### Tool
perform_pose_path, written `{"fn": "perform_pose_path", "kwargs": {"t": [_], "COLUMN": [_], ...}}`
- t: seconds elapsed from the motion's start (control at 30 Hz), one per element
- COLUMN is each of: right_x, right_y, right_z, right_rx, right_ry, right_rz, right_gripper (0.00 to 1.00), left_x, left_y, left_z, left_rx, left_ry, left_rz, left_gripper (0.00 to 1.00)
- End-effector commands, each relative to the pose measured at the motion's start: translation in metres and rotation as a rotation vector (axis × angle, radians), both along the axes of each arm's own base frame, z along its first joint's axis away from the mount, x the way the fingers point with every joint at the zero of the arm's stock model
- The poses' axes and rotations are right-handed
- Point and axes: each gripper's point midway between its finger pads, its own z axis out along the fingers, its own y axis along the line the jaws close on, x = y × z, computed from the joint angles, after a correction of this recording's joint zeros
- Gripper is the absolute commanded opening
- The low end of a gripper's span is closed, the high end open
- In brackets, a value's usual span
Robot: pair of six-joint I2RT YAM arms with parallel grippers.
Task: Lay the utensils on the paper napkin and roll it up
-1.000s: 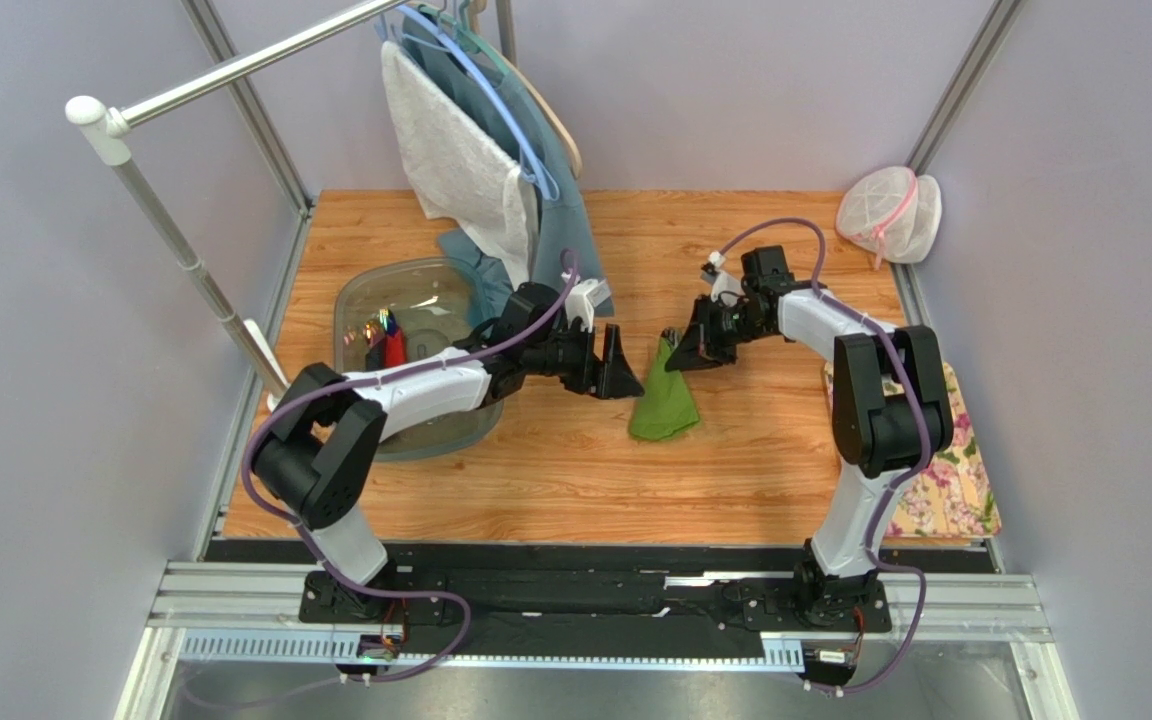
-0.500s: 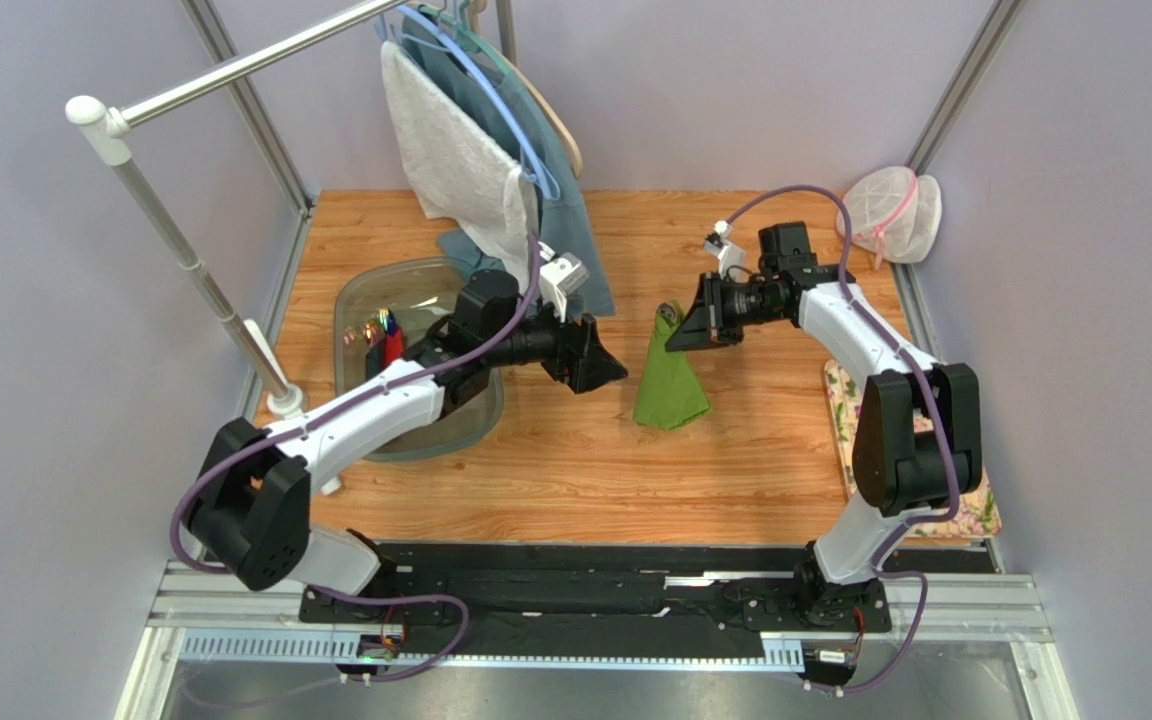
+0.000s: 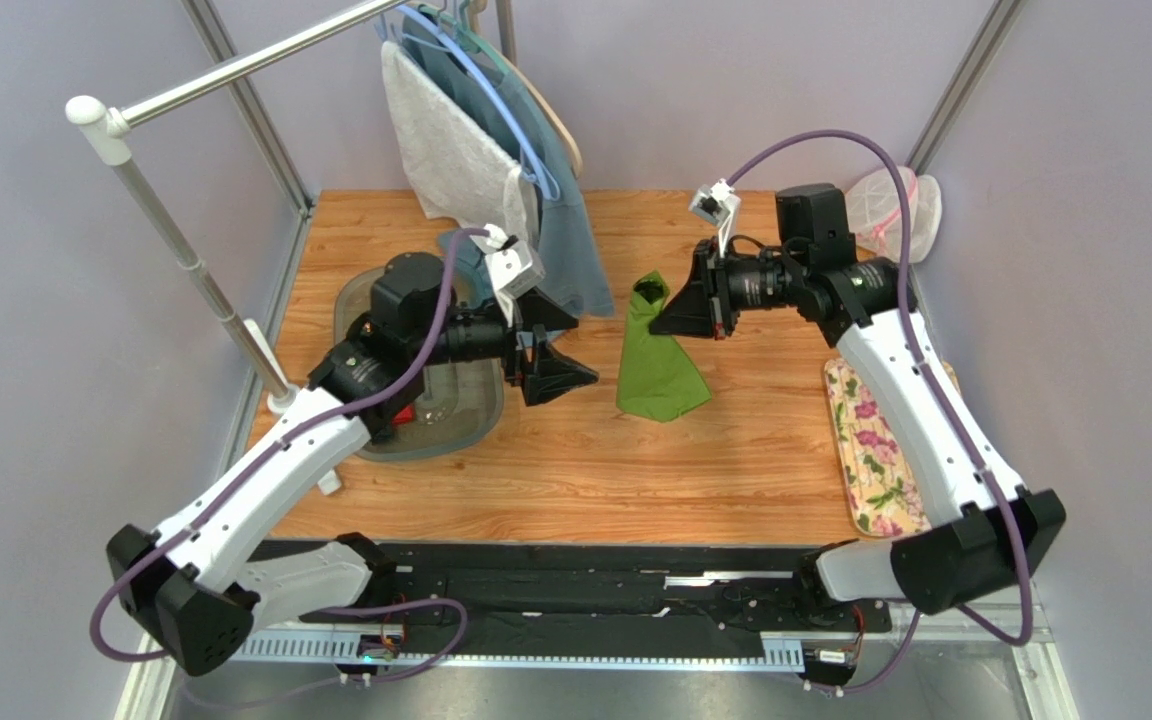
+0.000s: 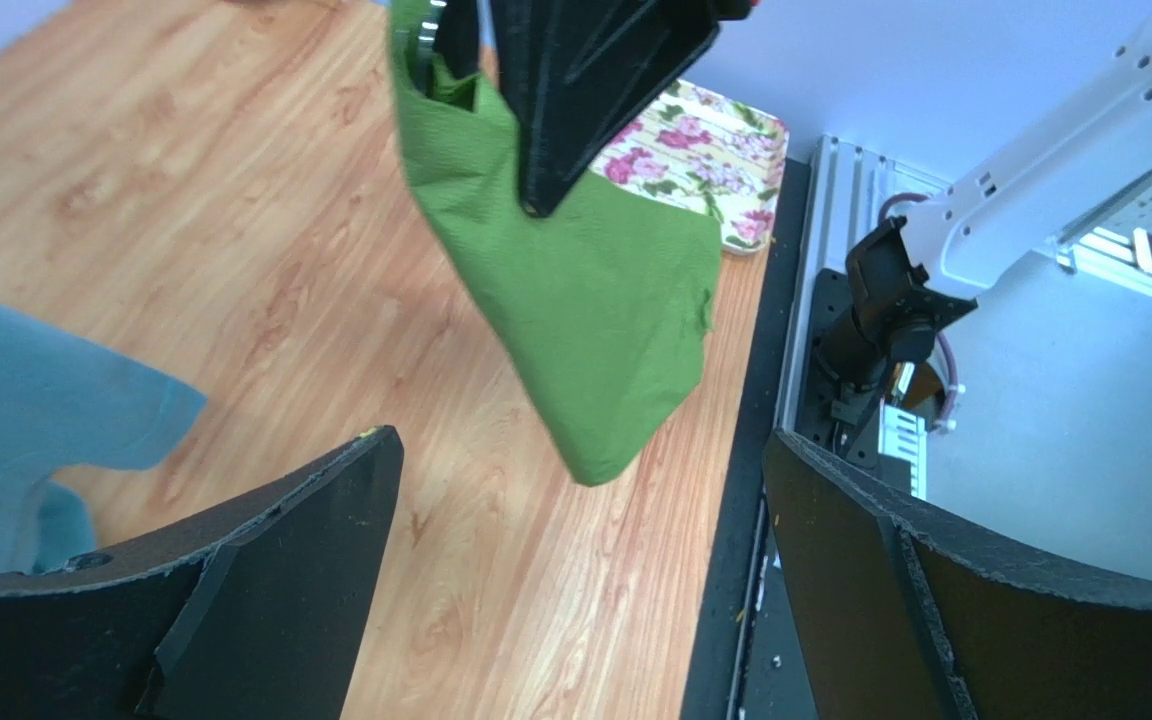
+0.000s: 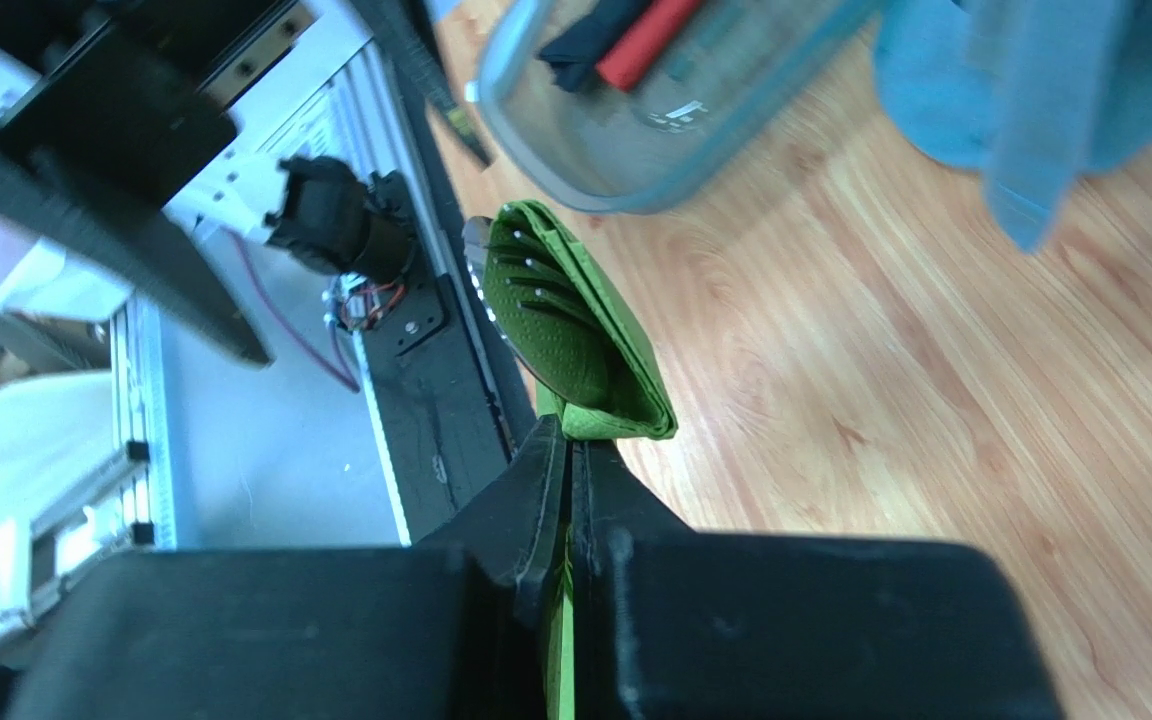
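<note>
2 arms are reaching over the wooden table (image 3: 582,465), and we are seeing only 1 of them holding anything. The right gripper (image 5: 567,447) is clamping its jaws tight on an upper fold of the paper napkin (image 3: 659,375). The green sheet is hanging down from that pinch in a smooth, cone-shaped roll, raised over the middle of the table between the 2 grippers. From the left wrist view its lowest corner is dangling clear of the wood, as far as we are able to tell.

The left gripper (image 3: 575,347) is hovering just to the left of the napkin with its fingers spread wide and nothing between them, and it is not touching the sheet.

Under the left arm, the clear plastic tub (image 5: 657,158) is sitting at the left side of the table, and we are making out red and black utensils (image 5: 639,39) lying inside it. A teal-blue garment (image 3: 579,258) is hanging from a rack at the back, its hem draping down beside the tub. The flowered pink mat (image 3: 875,450) is lying at the right edge of the table, under the right arm.
</note>
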Motion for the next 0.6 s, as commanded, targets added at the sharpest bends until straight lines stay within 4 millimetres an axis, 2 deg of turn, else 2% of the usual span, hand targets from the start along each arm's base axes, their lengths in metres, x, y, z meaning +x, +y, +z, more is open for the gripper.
{"fn": "perform_pose_path", "kwargs": {"t": [0.0,0.07,0.1,0.17,0.3,0.37,0.43,0.57], "right_x": [-0.034,-0.041,-0.046,-0.054,-0.071,-0.075,-0.078,-0.078], "right_y": [0.007,0.01,0.014,0.017,0.026,0.029,0.033,0.037], "right_z": [0.038,0.043,0.045,0.051,0.055,0.055,0.054,0.059], "right_rx": [0.005,0.005,0.004,0.008,-0.007,-0.011,-0.016,-0.014], "right_ry": [-0.185,-0.21,-0.227,-0.256,-0.324,-0.329,-0.336,-0.355], "right_rz": [0.073,0.082,0.092,0.105,0.145,0.151,0.159,0.164], "right_gripper": [0.0,0.0,0.0,0.0,0.0,0.0,0.0,0.0], "left_x": [-0.022,-0.031,-0.034,-0.046,-0.031,-0.031,-0.03,-0.033], "left_y": [0.019,0.018,0.015,0.009,-0.001,-0.007,-0.013,-0.023], "left_z": [0.021,0.017,0.023,0.023,0.018,0.027,0.024,0.023], "left_rx": [0.002,-0.016,-0.05,-0.08,-0.083,-0.127,-0.132,-0.152], "left_ry": [-0.12,-0.133,-0.16,-0.158,-0.096,-0.116,-0.109,-0.101], "left_rz": [-0.02,-0.064,-0.09,-0.171,-0.147,-0.177,-0.192,-0.238], "left_gripper": [0.99,0.99,0.98,0.97,0.9,0.85,0.79,0.75]}}
